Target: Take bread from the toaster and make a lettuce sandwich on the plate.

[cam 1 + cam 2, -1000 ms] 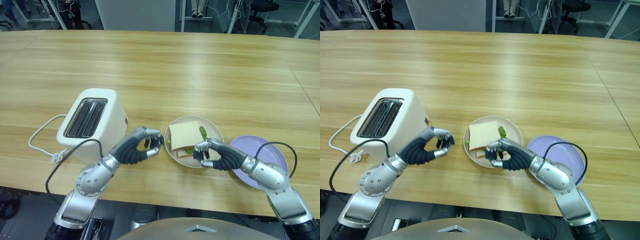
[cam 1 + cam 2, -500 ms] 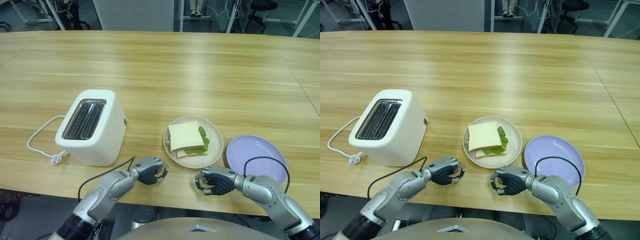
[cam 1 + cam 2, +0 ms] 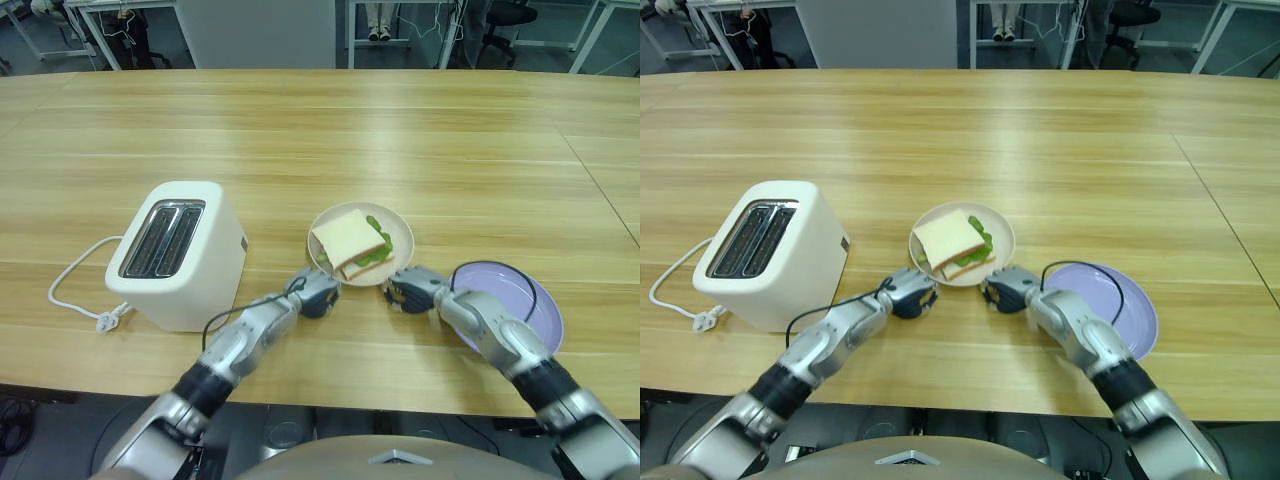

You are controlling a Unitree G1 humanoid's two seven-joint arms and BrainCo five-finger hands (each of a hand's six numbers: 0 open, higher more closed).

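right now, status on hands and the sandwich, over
Left hand and right hand curled, empty, at near rim of plate. Sandwich on it, lettuce showing. Purple plate beside right hand.

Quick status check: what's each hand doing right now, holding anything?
Left hand: closed, fingers curled, holding nothing, beside the plate.
Right hand: closed, fingers curled, holding nothing, at the plate's other side.

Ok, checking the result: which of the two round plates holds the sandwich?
The beige round plate nearer the white toaster, not the purple round plate.
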